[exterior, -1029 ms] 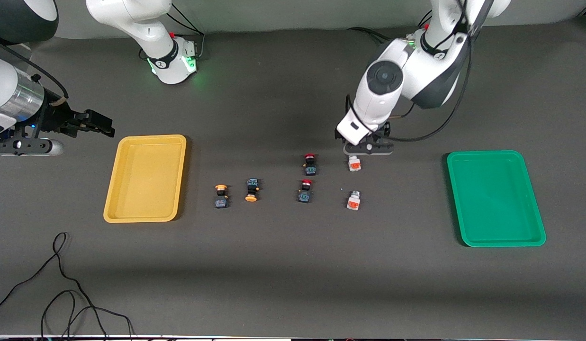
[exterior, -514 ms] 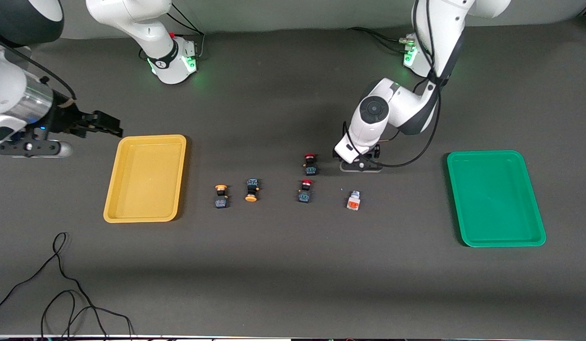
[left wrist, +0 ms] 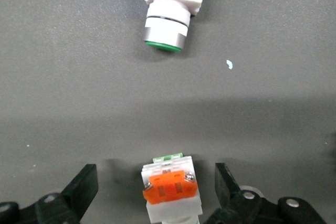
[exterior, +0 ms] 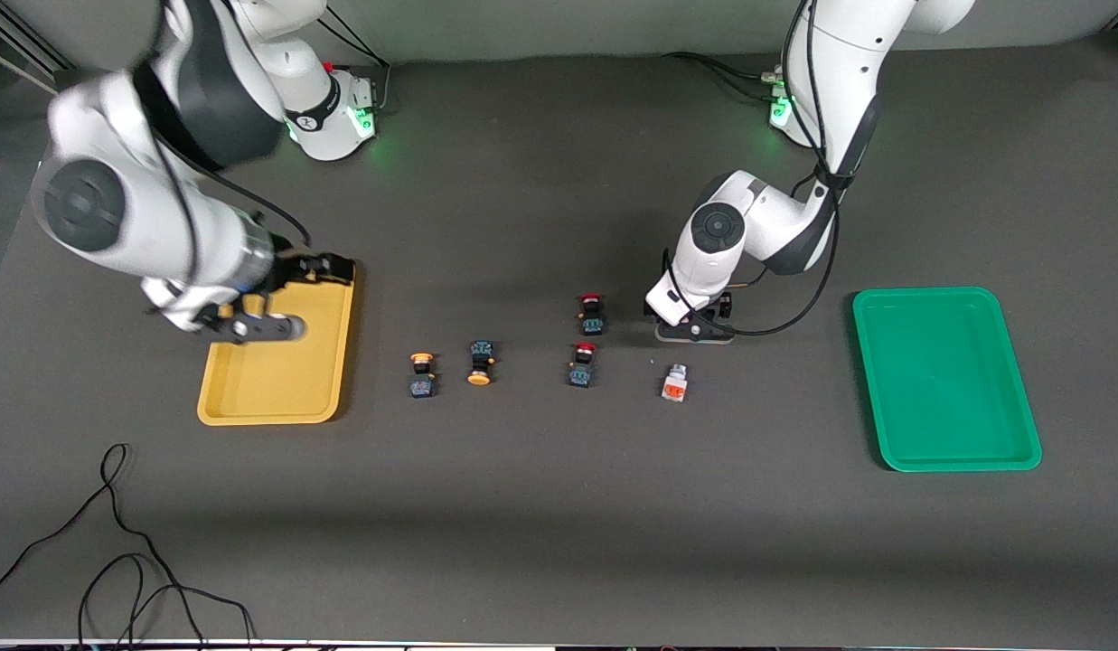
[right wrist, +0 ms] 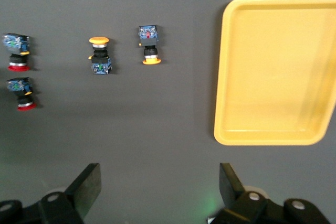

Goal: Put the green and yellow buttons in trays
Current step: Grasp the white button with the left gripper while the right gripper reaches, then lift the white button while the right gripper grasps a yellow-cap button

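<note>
The left gripper [exterior: 694, 331], fingers spread and holding nothing, straddles a whitish-grey button [left wrist: 170, 192] ready to grasp for the green tray [exterior: 945, 457], while the right gripper [exterior: 251, 327], also spread and empty, hovers over the yellow tray [exterior: 269, 411].

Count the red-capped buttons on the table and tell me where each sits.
2. One red-capped button lies beside the left gripper; the second red-capped button lies just nearer the front camera, beside the yellow-capped pair. None looks hidden.
</note>
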Action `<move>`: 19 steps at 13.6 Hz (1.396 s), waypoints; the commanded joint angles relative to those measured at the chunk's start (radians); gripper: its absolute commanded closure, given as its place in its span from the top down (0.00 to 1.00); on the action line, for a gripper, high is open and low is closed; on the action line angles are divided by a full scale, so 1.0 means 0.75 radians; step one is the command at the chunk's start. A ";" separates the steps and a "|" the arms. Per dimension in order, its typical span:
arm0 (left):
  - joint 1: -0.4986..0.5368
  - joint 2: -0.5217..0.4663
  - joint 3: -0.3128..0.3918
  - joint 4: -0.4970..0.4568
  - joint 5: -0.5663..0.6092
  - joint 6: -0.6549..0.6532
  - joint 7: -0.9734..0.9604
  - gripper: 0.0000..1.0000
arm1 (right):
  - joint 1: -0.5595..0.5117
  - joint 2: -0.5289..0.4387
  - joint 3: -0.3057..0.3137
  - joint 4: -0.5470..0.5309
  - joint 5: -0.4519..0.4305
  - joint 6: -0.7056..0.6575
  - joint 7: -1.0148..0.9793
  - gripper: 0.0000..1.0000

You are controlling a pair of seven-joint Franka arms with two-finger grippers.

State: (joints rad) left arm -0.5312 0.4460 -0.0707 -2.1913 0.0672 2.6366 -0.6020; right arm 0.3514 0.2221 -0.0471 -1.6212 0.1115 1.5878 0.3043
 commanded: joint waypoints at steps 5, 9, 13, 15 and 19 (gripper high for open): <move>-0.044 0.001 -0.010 0.005 0.005 0.013 -0.175 0.52 | 0.057 0.212 -0.007 -0.236 0.015 0.443 0.022 1.00; -0.040 -0.020 -0.010 0.007 0.005 -0.006 -0.175 0.02 | 0.090 0.395 -0.009 -0.238 0.015 0.660 0.022 1.00; -0.018 -0.191 -0.008 0.019 -0.002 -0.142 -0.209 0.02 | 0.088 0.514 -0.009 -0.238 0.015 0.854 0.022 1.00; 0.013 -0.357 -0.008 0.085 -0.002 -0.397 -0.222 0.02 | 0.088 0.538 -0.009 -0.238 0.015 0.900 0.022 1.00; 0.080 -0.513 -0.002 0.413 -0.091 -0.984 -0.165 0.05 | 0.088 0.581 -0.009 -0.238 0.015 0.977 0.020 0.93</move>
State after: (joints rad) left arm -0.4914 0.0867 -0.0723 -1.9943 0.0387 2.0687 -0.7437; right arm 0.4117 0.6390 -0.0491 -1.8125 0.1122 2.2959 0.3048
